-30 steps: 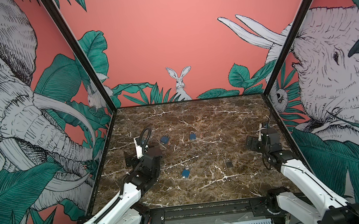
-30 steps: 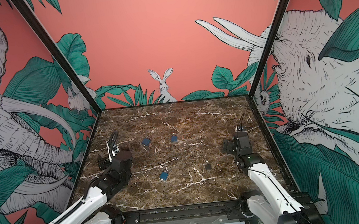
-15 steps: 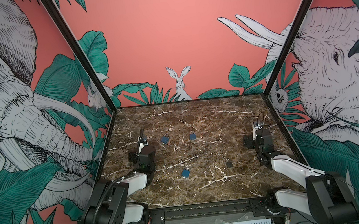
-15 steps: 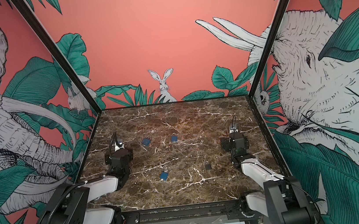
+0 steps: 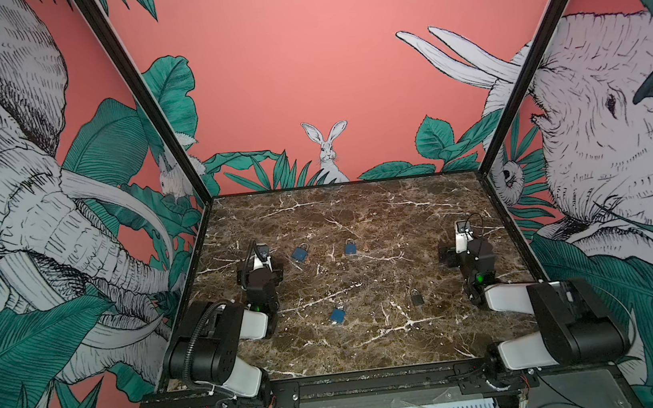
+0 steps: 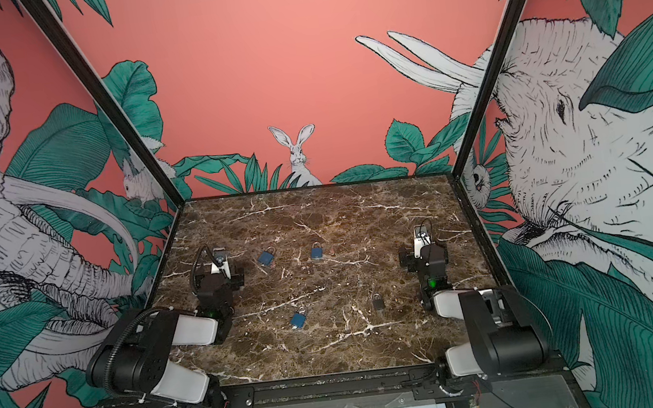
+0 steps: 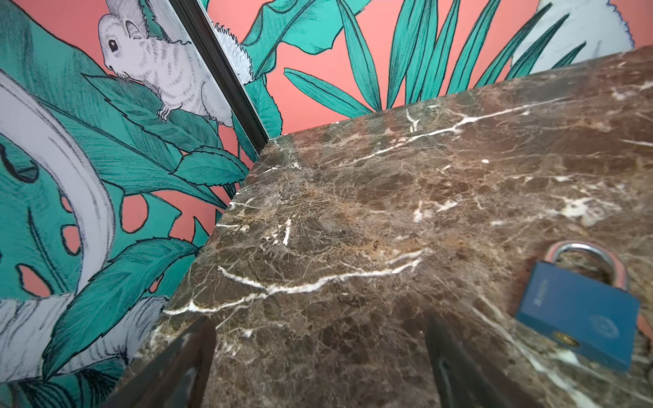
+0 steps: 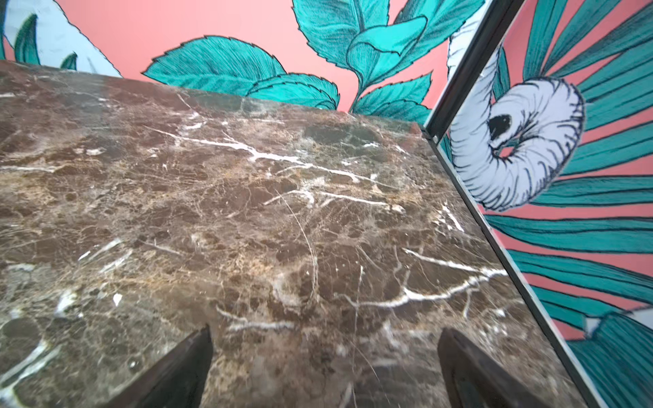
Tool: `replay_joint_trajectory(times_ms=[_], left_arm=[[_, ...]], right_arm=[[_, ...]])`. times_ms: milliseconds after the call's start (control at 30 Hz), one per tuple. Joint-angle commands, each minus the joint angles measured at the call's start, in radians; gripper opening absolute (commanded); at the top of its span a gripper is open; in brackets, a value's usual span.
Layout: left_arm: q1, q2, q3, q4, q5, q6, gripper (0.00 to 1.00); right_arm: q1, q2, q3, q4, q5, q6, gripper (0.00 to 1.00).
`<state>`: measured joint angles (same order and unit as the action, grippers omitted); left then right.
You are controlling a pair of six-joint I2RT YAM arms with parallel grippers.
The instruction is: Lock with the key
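Bench stock, as seen from the room:

1. Left gripper: jaws spread wide, nothing btwn them, low over marble table.
2. Right gripper: jaws spread wide, empty; only bare marble btwn and ahead of them.
3. Blue padlock 1: flat on table, just outside the left jaws on the side facing the right arm. Clear of the fingers, not btwn them. Shows in both top views.
4. Blue padlock 2: flat, further out from left jaws along the same line, well apart from right jaws.
5. Blue padlock 3: flat, behind left jaws toward the arm bases, btwn the two arms.
6. Dark padlock: behind right jaws, on the side facing the left arm.
7. Key: too small to pick out; cannot tell where.
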<state>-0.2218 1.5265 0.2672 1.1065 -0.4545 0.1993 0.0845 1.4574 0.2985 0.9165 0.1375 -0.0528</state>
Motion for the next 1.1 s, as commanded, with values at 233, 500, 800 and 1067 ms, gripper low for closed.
replay_joint_trajectory(times_ms=[233,500,800,1067], left_arm=[[0.083,0.041,0.1,-0.119,0.126,-0.072,1.0],[0.102,0.025,0.112,-0.173,0.144,-0.097,0.99],[0.114,0.034,0.126,-0.188,0.167,-0.1,1.0],[0.124,0.03,0.13,-0.201,0.189,-0.106,1.0]], right_arm=[[-0.005,0.089,0.027,0.112,0.049,0.02,0.99],[-0.01,0.096,0.072,0.04,0.146,0.062,0.99],[-0.009,0.095,0.072,0.038,0.146,0.063,0.99],[-0.01,0.095,0.071,0.038,0.146,0.062,0.99]])
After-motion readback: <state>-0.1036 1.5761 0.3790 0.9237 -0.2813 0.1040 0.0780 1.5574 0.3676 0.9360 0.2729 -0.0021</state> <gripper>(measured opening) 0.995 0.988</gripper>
